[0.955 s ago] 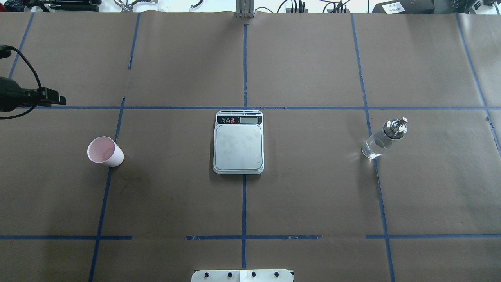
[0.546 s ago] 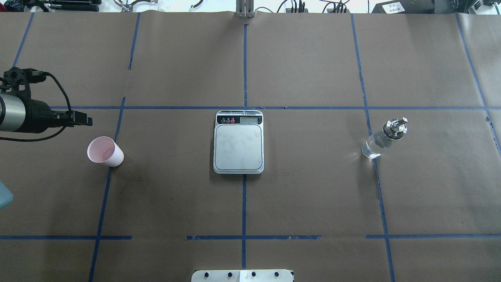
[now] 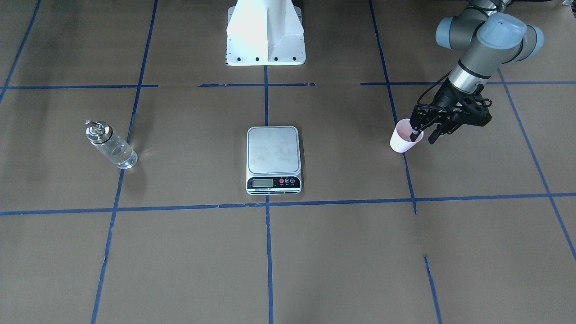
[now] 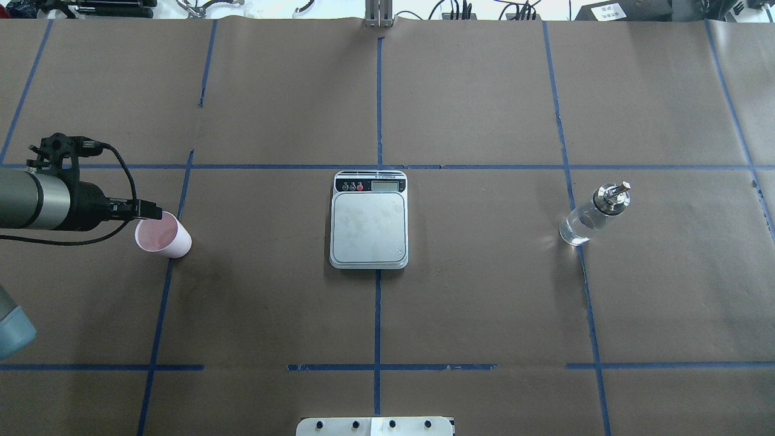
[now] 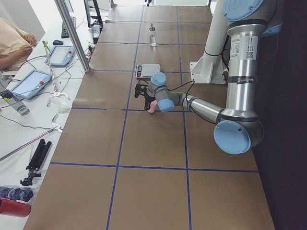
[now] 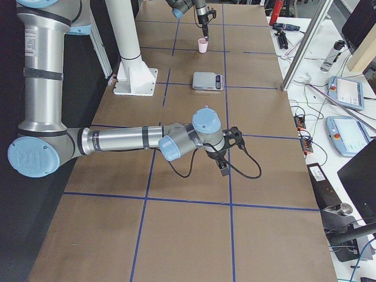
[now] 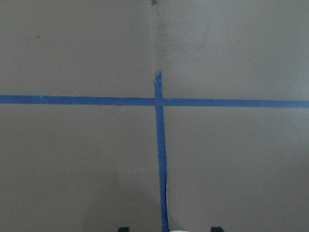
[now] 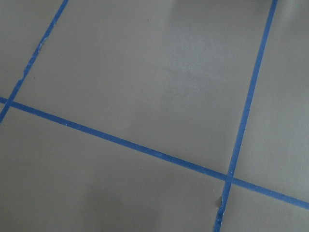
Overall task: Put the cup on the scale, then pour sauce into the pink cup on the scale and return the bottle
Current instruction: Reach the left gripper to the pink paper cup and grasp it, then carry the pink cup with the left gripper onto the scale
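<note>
At my left gripper [image 3: 425, 133], just beneath its fingertips: small pale pink tapered cup [image 3: 404, 141], upright on the brown-papered table [image 3: 315, 252]. My jaws stand parted and hold nothing. One finger [image 3: 416, 130] is over the cup's mouth and the other is outside the rim; I cannot tell whether either touches.

Well off toward my right side: flat silver-platform digital scale [image 3: 273, 153], cup well apart from it.

Farther the same way: small clear glass bottle [image 3: 114, 150] with silver pourer cap, standing, clear colourless sauce [image 3: 121, 157] inside.

My right gripper [image 6: 224, 166]: over taped paper, well apart from all three. I cannot tell how far it is open.

surface [image 4: 484, 303] brown, blue tape grid [image 4: 379, 91]; cup [image 4: 164, 236] pale pink; scale [image 4: 369, 230] silver, black strip [image 4: 367, 181]; bottle [image 4: 586, 219] clear, silver cap [image 4: 613, 197], sauce [image 4: 576, 230] probably colourless.
</note>
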Motion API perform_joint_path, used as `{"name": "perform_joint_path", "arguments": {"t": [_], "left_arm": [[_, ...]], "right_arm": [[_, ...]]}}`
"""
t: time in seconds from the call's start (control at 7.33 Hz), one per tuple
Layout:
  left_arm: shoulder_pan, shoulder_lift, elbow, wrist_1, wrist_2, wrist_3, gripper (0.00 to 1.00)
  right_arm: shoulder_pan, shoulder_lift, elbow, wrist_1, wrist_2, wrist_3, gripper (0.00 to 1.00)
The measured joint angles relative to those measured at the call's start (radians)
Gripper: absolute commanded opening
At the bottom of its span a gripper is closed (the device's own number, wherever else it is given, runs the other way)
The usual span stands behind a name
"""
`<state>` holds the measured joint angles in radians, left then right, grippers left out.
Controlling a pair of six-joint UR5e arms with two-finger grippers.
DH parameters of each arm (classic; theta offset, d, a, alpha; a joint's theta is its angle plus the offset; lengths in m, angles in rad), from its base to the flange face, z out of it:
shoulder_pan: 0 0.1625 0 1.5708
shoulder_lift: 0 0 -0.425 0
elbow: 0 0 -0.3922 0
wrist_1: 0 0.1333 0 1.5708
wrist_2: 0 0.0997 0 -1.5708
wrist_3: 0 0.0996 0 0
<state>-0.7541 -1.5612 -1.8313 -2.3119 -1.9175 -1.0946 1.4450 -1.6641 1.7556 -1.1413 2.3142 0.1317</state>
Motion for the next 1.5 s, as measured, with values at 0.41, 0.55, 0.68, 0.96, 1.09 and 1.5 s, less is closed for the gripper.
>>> {"name": "perform_joint_path", "arguments": {"t": [0.41,0.55,0.68,0.96,1.09,1.5], "left_arm": [[0.028,0.047,-0.036,0.000,0.002,0.006,0.05],[0.033,0.054,-0.043,0.000,0.002,0.006,0.00],[0.035,0.055,-0.046,0.000,0.002,0.006,0.00],[0.036,0.049,-0.047,0.002,0.000,0.007,0.00],[0.036,0.038,-0.056,0.018,-0.003,0.008,0.00],[0.045,-0.236,-0.120,0.429,-0.003,0.000,0.00]], "right_arm": [[0.000,-0.005,0.003,0.001,0.001,0.004,1.00],[0.000,-0.006,0.003,0.001,0.001,0.004,1.00],[0.000,-0.006,0.004,0.002,0.001,0.005,1.00],[0.000,-0.006,0.003,0.002,0.001,0.004,1.00],[0.000,-0.007,0.003,0.002,0.001,0.003,1.00],[0.000,-0.008,0.002,0.002,0.001,0.002,1.00]]}}
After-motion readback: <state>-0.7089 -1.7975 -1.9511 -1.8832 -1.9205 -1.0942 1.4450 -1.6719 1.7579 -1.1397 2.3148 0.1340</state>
